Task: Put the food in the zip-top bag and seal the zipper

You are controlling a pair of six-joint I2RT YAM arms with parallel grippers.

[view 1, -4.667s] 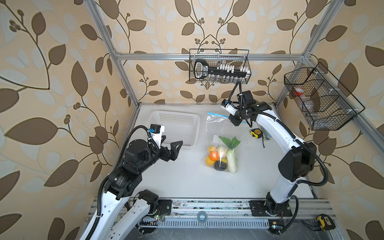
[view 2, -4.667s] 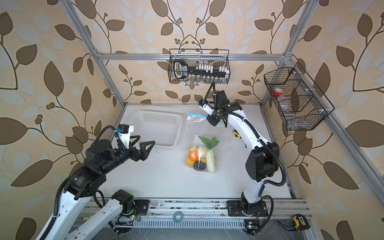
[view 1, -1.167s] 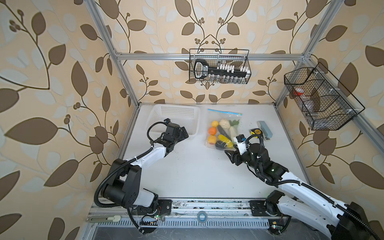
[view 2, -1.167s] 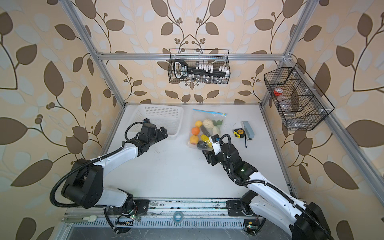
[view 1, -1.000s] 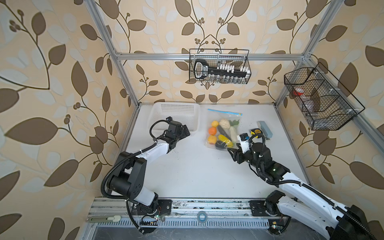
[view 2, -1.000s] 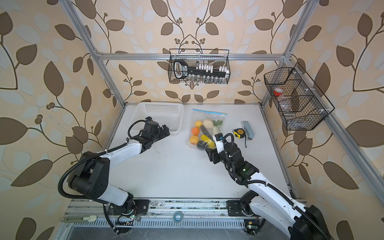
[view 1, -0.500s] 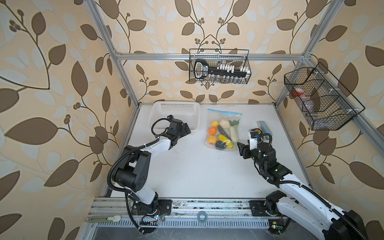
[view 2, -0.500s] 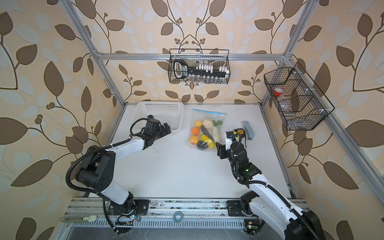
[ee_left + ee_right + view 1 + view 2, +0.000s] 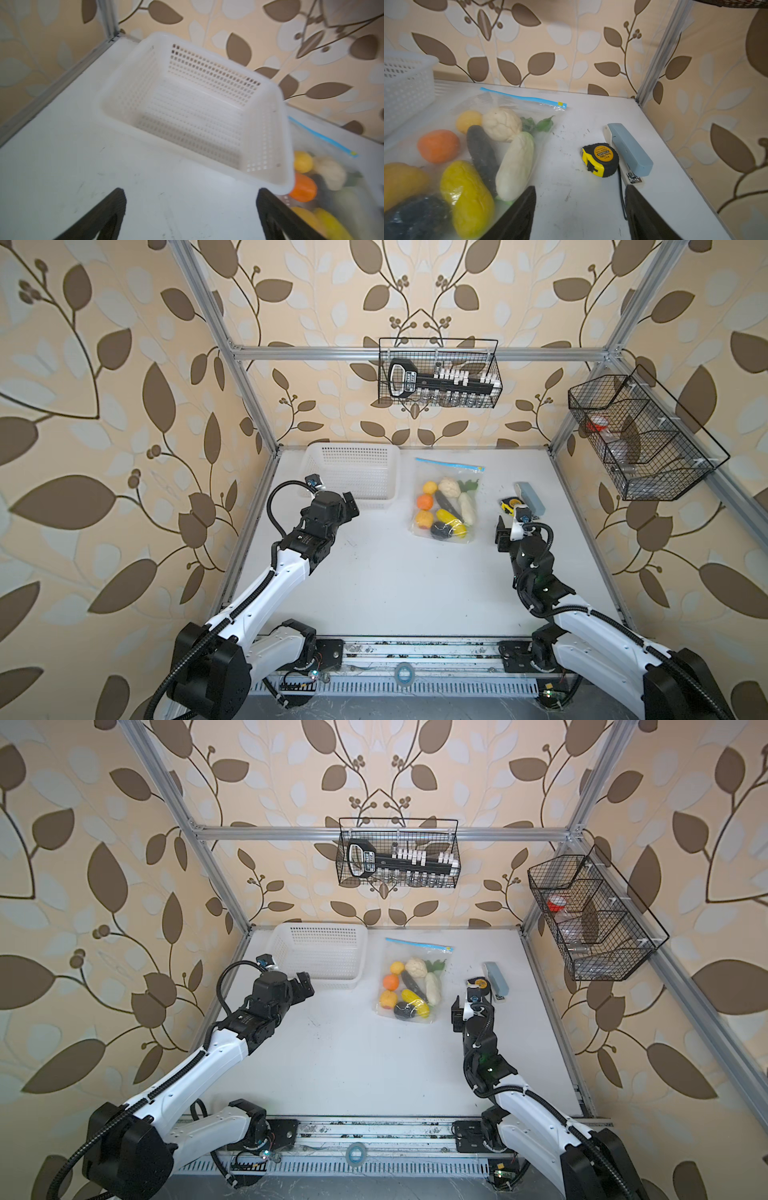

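food (image 9: 424, 502) inside zip-top bag (image 9: 445, 473) lies apart from both arms' spread, empty jaws.

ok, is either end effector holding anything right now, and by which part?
Nothing is held. The left end effector and the right end effector are both open and empty; the clear crinkly plastic zip-top bag lies on the white table, apart from both.
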